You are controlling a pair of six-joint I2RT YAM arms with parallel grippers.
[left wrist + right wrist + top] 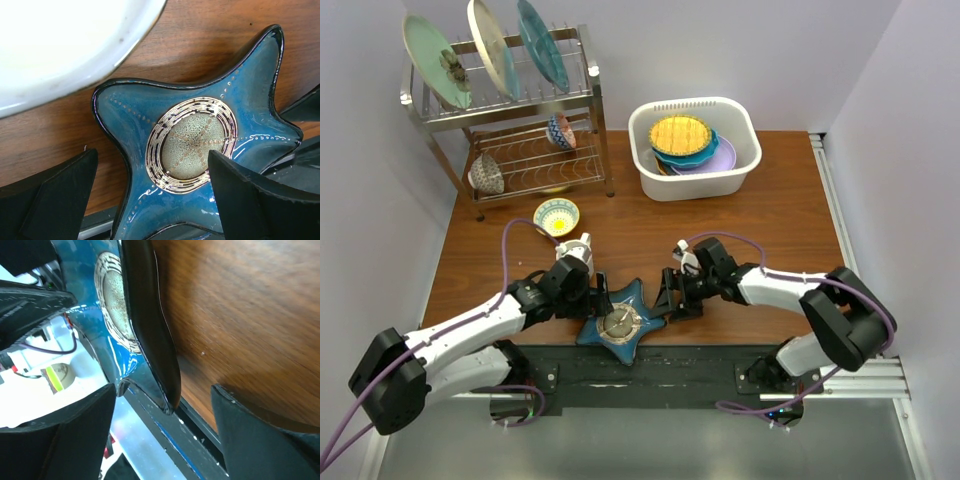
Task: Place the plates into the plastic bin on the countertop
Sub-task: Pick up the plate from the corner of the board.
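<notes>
Left pincer wide open at the left side of the teal star-shaped ceramic plate, gripping nothing. Right pincer apart, straddling its right point, not clamped. White plastic bin, behind-right of star plate, holds stacked plates, amber plate on top. Both arms low, angled inward.

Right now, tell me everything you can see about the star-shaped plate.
The star-shaped plate is a glossy teal-blue, five-armed dish, ceramic by its look, with a dark raised rim, lines of pale dots along the arms and a speckled centre ringed in metallic bands. It lies face up at the near edge of the countertop. The left gripper is open over its left side; the right gripper is open astride a right arm's rim. Whether either touches it is unclear.
</notes>
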